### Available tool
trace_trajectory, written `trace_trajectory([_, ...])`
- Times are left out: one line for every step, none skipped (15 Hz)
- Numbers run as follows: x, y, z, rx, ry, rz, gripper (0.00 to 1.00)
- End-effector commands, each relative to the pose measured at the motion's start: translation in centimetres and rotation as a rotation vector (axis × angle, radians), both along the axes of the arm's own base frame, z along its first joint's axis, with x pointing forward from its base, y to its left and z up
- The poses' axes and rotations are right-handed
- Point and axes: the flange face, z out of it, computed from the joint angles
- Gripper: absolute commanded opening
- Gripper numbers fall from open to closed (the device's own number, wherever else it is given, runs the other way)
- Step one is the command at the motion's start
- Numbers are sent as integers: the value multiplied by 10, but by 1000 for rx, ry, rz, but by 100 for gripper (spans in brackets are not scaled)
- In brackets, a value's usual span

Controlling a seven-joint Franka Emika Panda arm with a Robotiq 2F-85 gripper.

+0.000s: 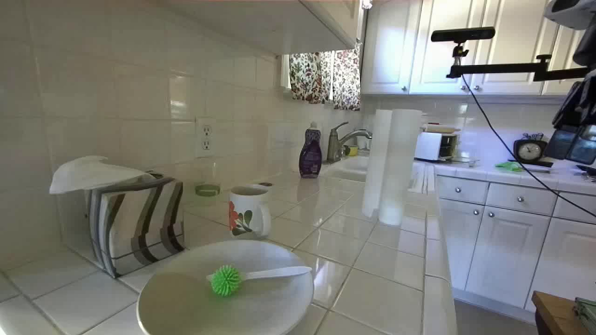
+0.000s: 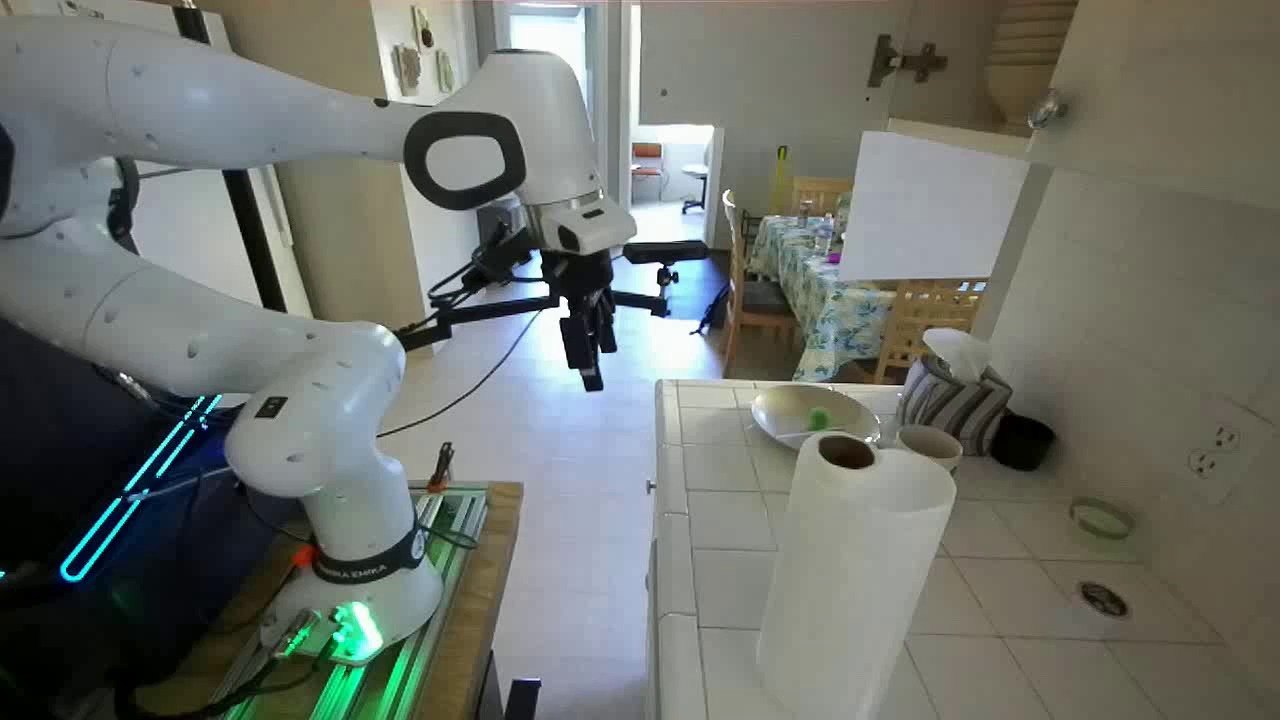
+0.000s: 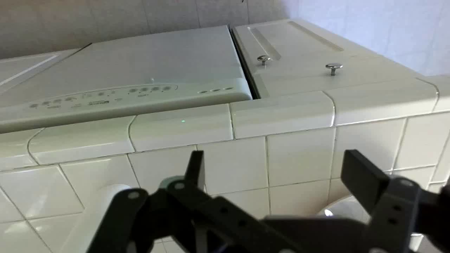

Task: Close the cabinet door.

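In an exterior view, the open upper cabinet door [image 2: 765,60] swings out at the top, with its inner face and metal hinge [image 2: 905,62] showing. Stacked bowls [image 2: 1030,45] show inside the cabinet. A neighbouring cabinet door [image 2: 1160,90] with a round knob stands nearer the camera. My gripper [image 2: 597,366] hangs pointing down over the floor, left of the counter, lower than the open door and apart from it. In the wrist view the gripper [image 3: 274,165] has its fingers spread, nothing between them. It also shows at the right edge in an exterior view [image 1: 569,144].
Paper towel rolls [image 2: 855,580] stand on the tiled counter [image 2: 720,520]. A bowl [image 2: 775,405] with a green brush, a mug [image 2: 930,445] and a striped tissue box [image 2: 955,405] stand farther along. A camera bar [image 1: 503,70] sticks out near the wrist, with a hanging cable.
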Motion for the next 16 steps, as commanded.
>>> trace_trajectory([0,0,1,0,1,0,100])
trace_trajectory([0,0,1,0,1,0,100])
trace_trajectory([0,0,1,0,1,0,100])
trace_trajectory([0,0,1,0,1,0,100])
trace_trajectory([0,0,1,0,1,0,100])
trace_trajectory([0,0,1,0,1,0,100])
trace_trajectory([-3,10,8,0,-21,36,100])
trace_trajectory([-7,21,17,-15,-50,75,100])
trace_trajectory([-12,33,29,-41,-84,114,100])
trace_trajectory([-19,46,44,-63,-124,151,100])
trace_trajectory([-24,56,57,-84,-158,182,100])
trace_trajectory([-32,66,73,-92,-194,206,100])
trace_trajectory([-39,73,89,-114,-236,223,100])
trace_trajectory([-45,79,104,-124,-277,232,100])
trace_trajectory([-52,83,120,-126,-322,237,100])
trace_trajectory([-56,85,134,-124,-361,242,100])
